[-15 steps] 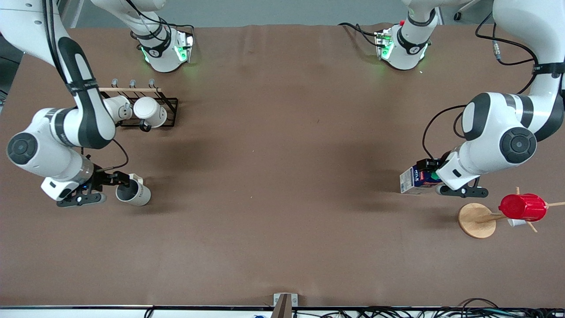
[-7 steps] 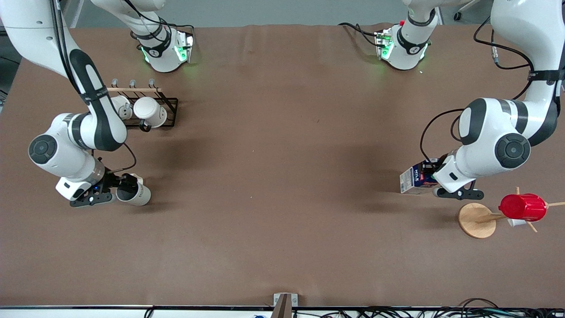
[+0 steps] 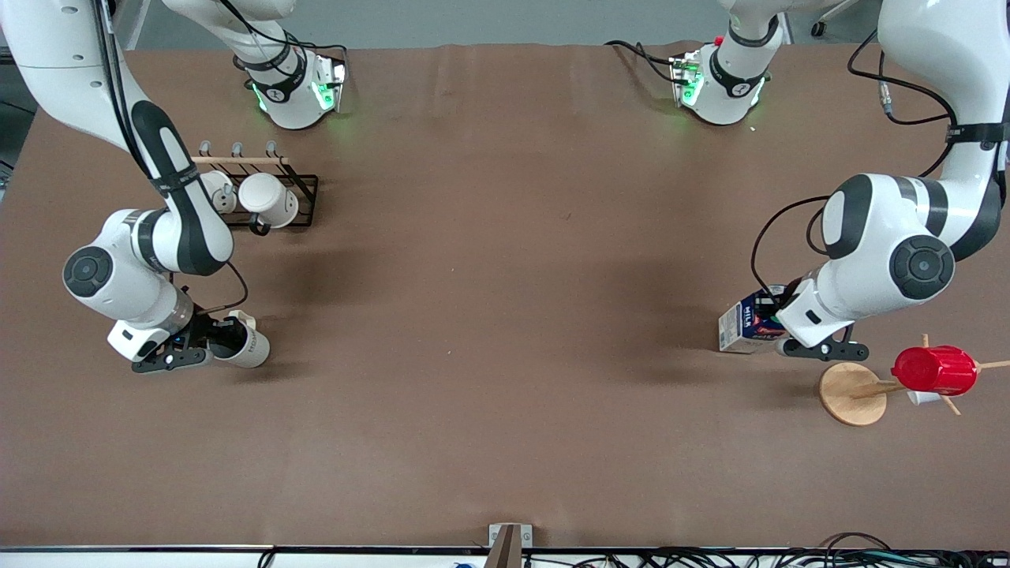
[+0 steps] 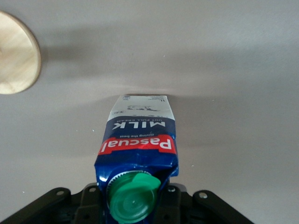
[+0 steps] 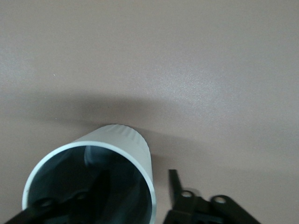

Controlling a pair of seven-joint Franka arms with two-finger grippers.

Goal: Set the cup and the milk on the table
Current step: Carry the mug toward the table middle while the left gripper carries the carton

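A wide brown table [image 3: 505,315] holds two robot arms, each working at its own end.

At the right arm's end, the right gripper [image 3: 207,341] sits low at the table and is closing on the rim of the cup [image 3: 245,345]. One finger is inside the grey interior, the other outside the wall, as the right wrist view shows [image 5: 93,186]. The cup is upright, its mouth facing the gripper. A black wire rack [image 3: 272,197] with two white mugs [image 3: 268,199] stands farther from the front camera than the cup, near the right arm's base.

At the left arm's end, the left gripper [image 3: 777,322] is clamped on the top of the milk [image 3: 746,323], by its green cap [image 4: 133,196]. The carton is about upright, its base at or just above the table; contact cannot be told. Just beside it, nearer the front camera, a round wooden stand [image 3: 851,393] carries a red cup [image 3: 935,369] on a peg.
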